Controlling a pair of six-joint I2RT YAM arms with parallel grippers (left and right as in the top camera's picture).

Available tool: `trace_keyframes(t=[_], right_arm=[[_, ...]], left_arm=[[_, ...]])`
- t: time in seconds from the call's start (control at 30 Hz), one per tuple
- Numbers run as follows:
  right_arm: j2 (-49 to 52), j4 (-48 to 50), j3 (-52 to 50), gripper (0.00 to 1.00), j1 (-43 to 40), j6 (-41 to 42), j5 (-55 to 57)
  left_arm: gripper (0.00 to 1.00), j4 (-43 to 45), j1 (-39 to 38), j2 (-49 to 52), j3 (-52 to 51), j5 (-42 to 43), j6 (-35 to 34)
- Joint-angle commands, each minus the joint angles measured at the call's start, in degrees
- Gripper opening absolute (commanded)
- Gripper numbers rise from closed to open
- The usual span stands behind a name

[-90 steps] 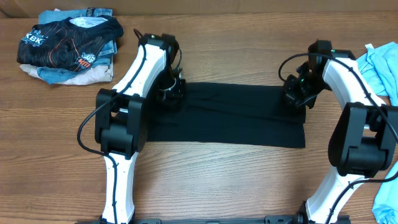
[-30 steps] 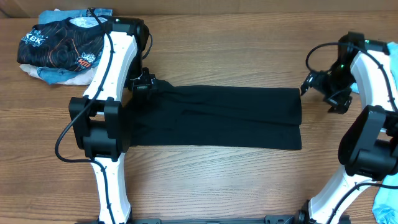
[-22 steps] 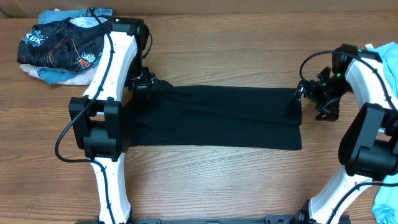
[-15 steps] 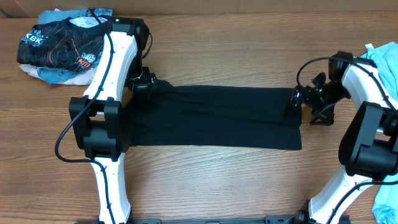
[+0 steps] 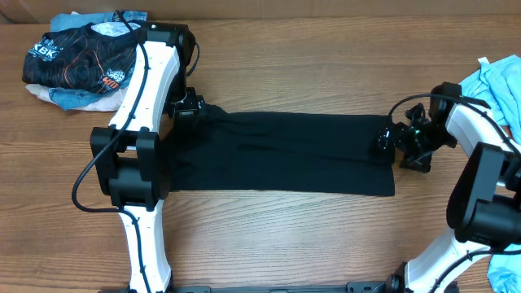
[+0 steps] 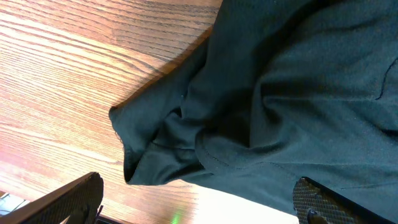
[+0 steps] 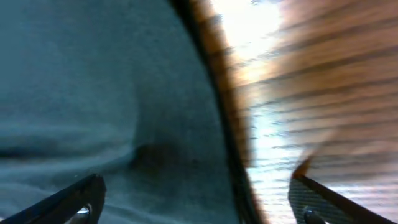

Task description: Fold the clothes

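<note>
Wood-grain table point(image 5: 309, 57) fills the overhead view. The T-shirt point(image 5: 293, 150) lies flat across its middle as a long black band, reaching from beside the left arm nearly to the right arm.

The left gripper point(image 5: 189, 111) sits at the band's upper left corner, where the cloth is rumpled. In the left wrist view the T-shirt point(image 6: 280, 93) takes up the upper right of the frame, and a bunched corner with a folded hem points toward the lower left. Bare table point(image 6: 56, 81) shows on the left. The left gripper point(image 6: 196, 186) is spread wide. One finger point(image 6: 68, 199) is at the lower left over wood and the other at the lower right over cloth. The bunched corner lies between them, unpinched.

The right gripper point(image 5: 392, 146) is at the band's right end, over the upper part of that edge. The right wrist view is blurred. There the T-shirt point(image 7: 93, 93) covers the left half and the table point(image 7: 323, 93) the right, with the cloth's edge running down through the middle. The right gripper point(image 7: 194, 186) is also spread, with one finger point(image 7: 74, 199) over cloth at the lower left and the other over wood at the lower right. The edge lies between them, but I cannot tell whether the tips touch the fabric.

A pile point(image 5: 89, 57) of clothes, topped by a printed dark shirt, sits in the upper left corner, well apart from the band. A blue cloth point(image 5: 496, 85) lies at the right edge of the frame.
</note>
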Motion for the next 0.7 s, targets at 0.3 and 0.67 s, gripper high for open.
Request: trace_keyframes(t=[0.3, 0.67], right_arm=[[4.52, 0.52, -4.66, 0.69, 1.38, -3.1, -8.96], [4.5, 2.03, -4.39, 0.09, 0.74, -0.13, -4.39]], left_arm=[[1.0, 0.83, 0.07, -1.57, 0.74, 0.26, 1.05], [1.0, 0.83, 0.07, -1.57, 0.74, 0.26, 1.07]])
